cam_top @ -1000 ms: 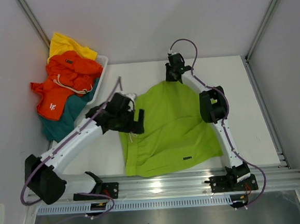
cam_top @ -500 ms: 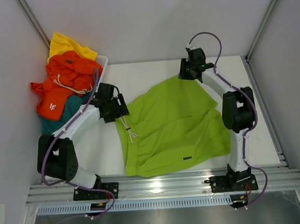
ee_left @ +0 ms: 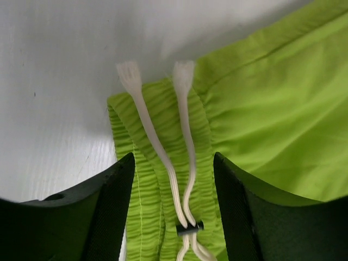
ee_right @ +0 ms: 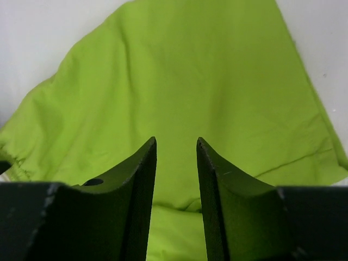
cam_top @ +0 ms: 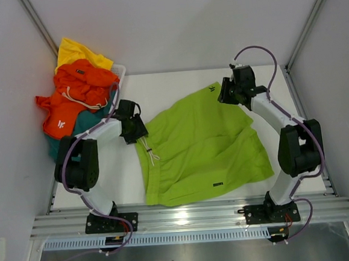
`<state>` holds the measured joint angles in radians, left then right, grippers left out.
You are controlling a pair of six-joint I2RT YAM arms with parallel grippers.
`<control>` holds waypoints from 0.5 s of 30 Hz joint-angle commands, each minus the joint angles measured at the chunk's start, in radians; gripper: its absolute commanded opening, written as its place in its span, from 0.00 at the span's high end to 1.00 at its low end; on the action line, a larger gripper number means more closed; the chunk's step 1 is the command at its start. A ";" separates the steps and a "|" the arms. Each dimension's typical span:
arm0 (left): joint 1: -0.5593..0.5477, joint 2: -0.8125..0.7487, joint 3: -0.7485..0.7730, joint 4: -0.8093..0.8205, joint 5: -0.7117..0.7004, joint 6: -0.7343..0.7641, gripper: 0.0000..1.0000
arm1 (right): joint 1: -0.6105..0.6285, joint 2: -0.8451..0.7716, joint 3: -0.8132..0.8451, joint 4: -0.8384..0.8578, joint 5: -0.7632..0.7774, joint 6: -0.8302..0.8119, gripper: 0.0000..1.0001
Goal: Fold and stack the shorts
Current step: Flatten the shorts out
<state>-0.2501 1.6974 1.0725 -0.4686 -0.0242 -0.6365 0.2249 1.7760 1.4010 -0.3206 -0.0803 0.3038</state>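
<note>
Lime green shorts [cam_top: 203, 143] lie spread on the white table. My left gripper [cam_top: 138, 130] is at their left waistband corner. In the left wrist view its jaws [ee_left: 174, 157] stand open astride the ribbed waistband [ee_left: 144, 185] and the white drawstring [ee_left: 163, 149], with a gap on each side. My right gripper [cam_top: 226, 94] hovers over the far right corner. Its jaws [ee_right: 176, 140] are narrowly open above the green cloth [ee_right: 179, 70], pinching nothing. Orange shorts [cam_top: 77, 90], yellow shorts [cam_top: 74, 52] and teal shorts [cam_top: 67, 145] sit piled at the far left.
A white mesh basket [cam_top: 119, 70] holds the pile at the far left corner. Grey walls close in the table on the left, back and right. An aluminium rail [cam_top: 187, 213] with both arm bases runs along the near edge.
The right gripper moved right, rising from the far corner of the shorts, and its jaws parted slightly. The left gripper moved left to the waistband corner and its jaws narrowed.
</note>
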 commanded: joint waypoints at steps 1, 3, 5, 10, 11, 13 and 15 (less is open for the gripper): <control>0.015 0.045 0.027 0.050 -0.029 -0.026 0.40 | 0.022 -0.142 -0.062 0.037 0.040 -0.006 0.62; 0.017 0.077 0.035 0.059 -0.025 -0.026 0.44 | 0.010 -0.199 -0.111 0.029 0.054 0.000 0.61; 0.017 0.096 0.037 0.077 -0.037 -0.031 0.48 | -0.010 -0.237 -0.137 0.005 0.062 0.017 0.61; 0.034 0.137 0.085 0.091 -0.057 -0.046 0.90 | -0.012 -0.331 -0.256 -0.058 0.161 0.061 0.52; 0.040 0.142 0.090 0.091 -0.057 -0.052 1.00 | -0.013 -0.346 -0.276 -0.086 0.178 0.067 0.49; 0.060 0.148 0.125 0.096 -0.063 -0.064 1.00 | -0.024 -0.380 -0.330 -0.107 0.201 0.090 0.41; 0.080 0.157 0.148 0.088 -0.077 -0.077 1.00 | -0.042 -0.383 -0.353 -0.139 0.209 0.113 0.39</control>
<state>-0.2104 1.8362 1.1595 -0.4046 -0.0525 -0.6781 0.2012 1.4277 1.0855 -0.3931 0.0605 0.3687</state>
